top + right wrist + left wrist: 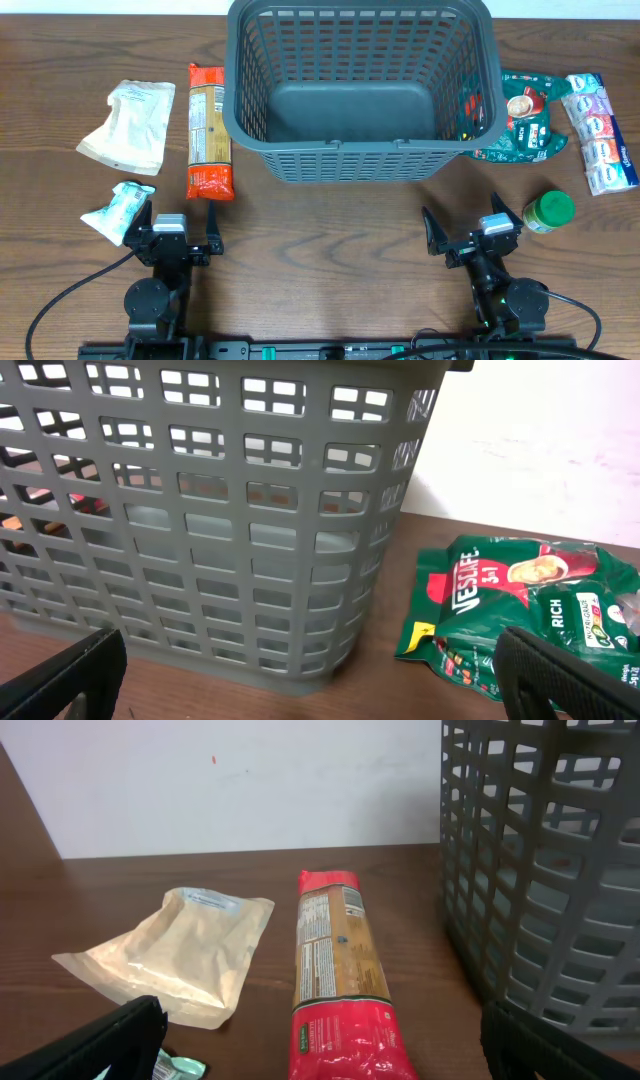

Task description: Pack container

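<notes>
The container (360,160), a large dark grey lattice basket, stands at the back middle of the table with nothing inside; it also shows in the left wrist view (540,870) and the right wrist view (220,520). My left gripper (178,222) is open and holds nothing, near the table's front left, just short of the red spaghetti pack (210,130) (340,970). My right gripper (470,225) is open and holds nothing, at the front right, short of the basket's right corner and the green Nescafe bag (525,118) (520,610).
A beige pouch (128,125) (180,955) and a small teal-white packet (118,208) lie at the left. A pack of tissues (600,130) and a green-lidded jar (548,211) are at the right.
</notes>
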